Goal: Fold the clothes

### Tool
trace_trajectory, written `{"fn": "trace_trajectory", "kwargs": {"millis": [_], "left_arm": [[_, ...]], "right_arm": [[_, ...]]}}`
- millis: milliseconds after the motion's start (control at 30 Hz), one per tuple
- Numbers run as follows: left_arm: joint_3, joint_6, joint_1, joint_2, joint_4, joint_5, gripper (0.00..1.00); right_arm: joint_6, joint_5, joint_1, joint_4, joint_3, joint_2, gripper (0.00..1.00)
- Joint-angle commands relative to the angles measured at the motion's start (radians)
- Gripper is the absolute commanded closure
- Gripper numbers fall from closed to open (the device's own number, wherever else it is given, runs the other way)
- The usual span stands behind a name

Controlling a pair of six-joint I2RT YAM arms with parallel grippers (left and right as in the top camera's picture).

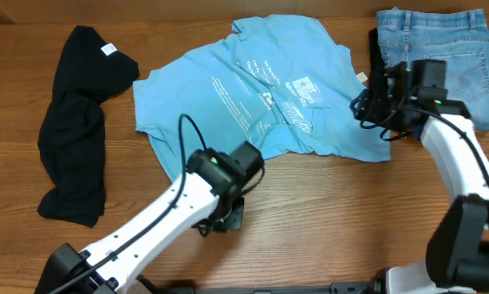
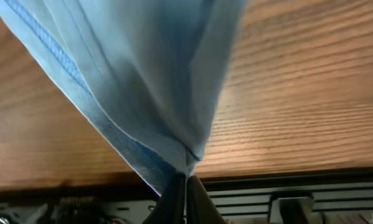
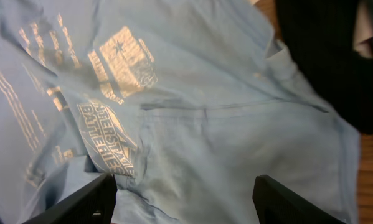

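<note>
Closest to my lens, the left gripper point(image 2: 186, 185) has its fingers pressed together with no gap, pinching the stitched hem of the light-blue T-shirt point(image 2: 142, 74). The cloth fans away from that pinch over the wooden table point(image 2: 311, 93). It holds only a thin bite at the very edge, so I judge a hard tug could pull it free.

Next out, the right gripper point(image 3: 183, 186) hangs spread wide above the shirt's printed chest and holds nothing. Its two dark fingers point(image 3: 86, 202) straddle a creased patch.

From overhead, the shirt lies rumpled across the far middle of the table, with its near edge bunched where my left arm reaches in. To do this step well, I think I should bring the right gripper down on an outer edge or corner, not the middle of the print, and close firmly. Then I would move both arms together, drawing the fabric taut and low so it flattens before any fold. Pulling with one arm alone would likely drag the whole garment.

As for writing, a slanted badge point(image 3: 105, 140) reads "...ERSTATE BATTERIES", its first letters lost in a crease. I take it for Interstate Batteries. The small white lines beside it are too fine to read.

Farther off, a black garment point(image 1: 73, 122) at the left carries a white tag point(image 1: 108, 49) that I cannot read. Denim shorts point(image 1: 440, 49) sit in the far right corner.
</note>
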Motion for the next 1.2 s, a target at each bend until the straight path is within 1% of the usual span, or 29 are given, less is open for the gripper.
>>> {"fn": "trace_trajectory", "kwargs": {"millis": [0, 133, 200, 300, 400, 467, 567, 733, 1067, 1167], "left_arm": [[-0.02, -0.118, -0.087, -0.014, 0.0, -0.01, 0.96], [-0.028, -0.228, -0.235, -0.014, 0.0, -0.055, 0.96], [-0.044, -0.264, -0.27, -0.014, 0.001, -0.063, 0.96], [-0.05, -0.267, -0.272, -0.014, -0.003, -0.081, 0.96], [-0.05, -0.267, -0.272, -0.014, -0.005, -0.108, 0.96], [-0.05, -0.267, -0.272, -0.014, -0.004, -0.122, 0.96], [-0.05, -0.267, -0.272, -0.014, 0.003, -0.122, 0.96], [-0.05, -0.267, -0.272, -0.014, 0.012, -0.122, 0.96], [-0.05, -0.267, -0.272, -0.014, 0.013, -0.122, 0.96], [-0.05, -0.267, -0.272, -0.014, 0.023, -0.122, 0.96]], "right_arm": [[0.024, 0.032, -0.001, 0.032, -0.007, 0.06, 0.26], [0.024, 0.085, -0.001, 0.09, -0.007, 0.102, 0.28], [0.026, 0.128, -0.001, 0.122, -0.007, 0.106, 0.31], [0.027, 0.14, -0.001, 0.124, -0.008, 0.12, 0.33], [0.027, 0.193, -0.001, 0.139, -0.009, 0.169, 0.34], [0.027, 0.217, -0.001, 0.159, -0.009, 0.21, 0.37], [0.027, 0.259, -0.001, 0.201, -0.009, 0.244, 0.37], [0.027, 0.372, -0.001, 0.222, -0.009, 0.248, 0.37], [0.027, 0.412, -0.001, 0.25, -0.009, 0.253, 0.37], [0.028, 0.399, -0.001, 0.242, -0.009, 0.279, 0.47]]}}
